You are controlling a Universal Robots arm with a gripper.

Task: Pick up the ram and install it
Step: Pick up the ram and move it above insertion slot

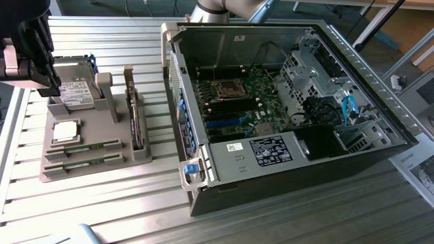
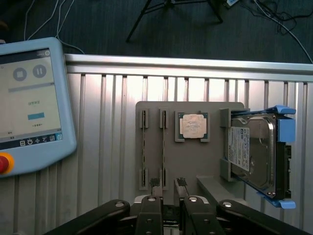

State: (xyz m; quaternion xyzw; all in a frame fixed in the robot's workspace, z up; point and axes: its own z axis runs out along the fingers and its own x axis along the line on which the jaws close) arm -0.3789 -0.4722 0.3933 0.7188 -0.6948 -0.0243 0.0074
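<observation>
The ram [image 2: 163, 147], a thin green stick, sits on edge in a grey holder [image 2: 190, 161] beside its twin [image 2: 143, 147], near a silver processor [image 2: 192, 126]. It is likely light, stiff and fragile, best pinched gently at mid-length. Above the holder the end effector [image 2: 167, 188] hangs, fingers apart and empty. The open computer [image 1: 271, 101] shares the surface [image 1: 101, 213].

Green ram sticks [image 1: 86, 148], grey holder [image 1: 109, 169], silver processor [image 1: 66, 131], blue-framed hard drive [image 2: 254, 156].
</observation>
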